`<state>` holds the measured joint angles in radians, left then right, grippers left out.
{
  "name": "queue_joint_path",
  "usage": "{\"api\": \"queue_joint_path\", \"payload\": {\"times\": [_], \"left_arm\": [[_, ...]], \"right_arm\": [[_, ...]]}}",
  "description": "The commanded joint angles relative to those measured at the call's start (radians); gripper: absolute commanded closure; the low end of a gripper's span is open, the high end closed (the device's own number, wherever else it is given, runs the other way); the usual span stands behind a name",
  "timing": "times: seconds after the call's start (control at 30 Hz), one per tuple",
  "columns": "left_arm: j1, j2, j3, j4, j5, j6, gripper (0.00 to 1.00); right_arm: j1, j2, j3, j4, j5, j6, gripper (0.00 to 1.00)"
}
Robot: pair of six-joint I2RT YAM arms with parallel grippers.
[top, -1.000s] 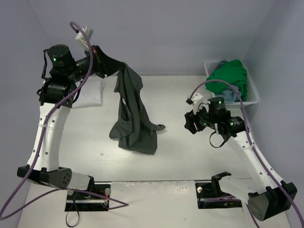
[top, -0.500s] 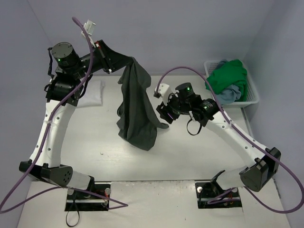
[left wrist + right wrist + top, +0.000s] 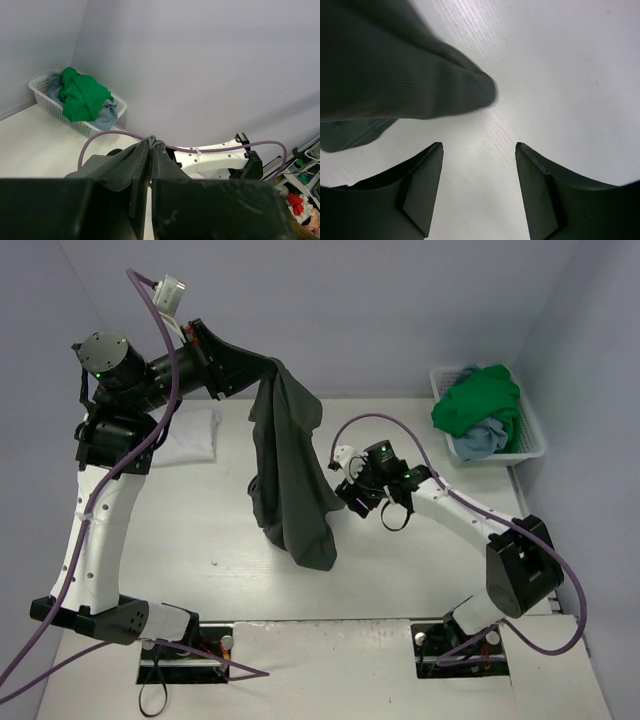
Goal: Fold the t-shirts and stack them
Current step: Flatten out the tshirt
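The white slatted basket [image 3: 532, 447] at the counter's [image 3: 420, 570] far right holds 2 shirts: the bright green shirt [image 3: 478, 400] heaped on top and the light blue shirt [image 3: 482, 439] under it. The white shirt [image 3: 190, 437] lies flat at the far left. The left fingers [image 3: 152, 195] are clamped on the dark olive-grey shirt [image 3: 290, 480], which hangs over mid-counter. The right fingers [image 3: 346, 496] stand apart beside its right edge, holding nothing. 1 second ago the right arm was a little further right; it has since moved closer and lower.

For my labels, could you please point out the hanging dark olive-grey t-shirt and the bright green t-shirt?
dark olive-grey cloth t-shirt [image 3: 290, 480], top view, middle of hanging cloth
bright green cloth t-shirt [image 3: 478, 400], top view, middle of crumpled heap
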<state>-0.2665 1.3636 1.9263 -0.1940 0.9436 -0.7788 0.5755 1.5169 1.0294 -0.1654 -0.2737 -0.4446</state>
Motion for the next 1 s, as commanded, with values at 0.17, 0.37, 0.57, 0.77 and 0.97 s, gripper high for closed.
{"api": "queue_joint_path", "payload": {"times": [0.17,0.37,0.57,0.77,0.97], "left_arm": [[0.003,-0.027,0.043,0.053,0.017,0.021,1.0],[0.004,-0.029,0.05,0.028,0.011,0.047,1.0],[0.012,-0.027,0.051,0.022,0.009,0.058,1.0],[0.03,-0.041,0.045,0.013,0.011,0.065,1.0],[0.047,-0.049,0.046,0.013,0.012,0.062,1.0]], "right_arm": [[-0.104,-0.058,-0.029,0.204,-0.162,-0.052,0.42],[-0.135,-0.028,-0.015,0.173,-0.356,-0.118,0.41],[-0.147,0.054,-0.009,0.122,-0.519,-0.209,0.4],[-0.16,0.143,0.03,0.11,-0.62,-0.258,0.39],[-0.175,0.212,0.083,0.118,-0.673,-0.282,0.38]]}}
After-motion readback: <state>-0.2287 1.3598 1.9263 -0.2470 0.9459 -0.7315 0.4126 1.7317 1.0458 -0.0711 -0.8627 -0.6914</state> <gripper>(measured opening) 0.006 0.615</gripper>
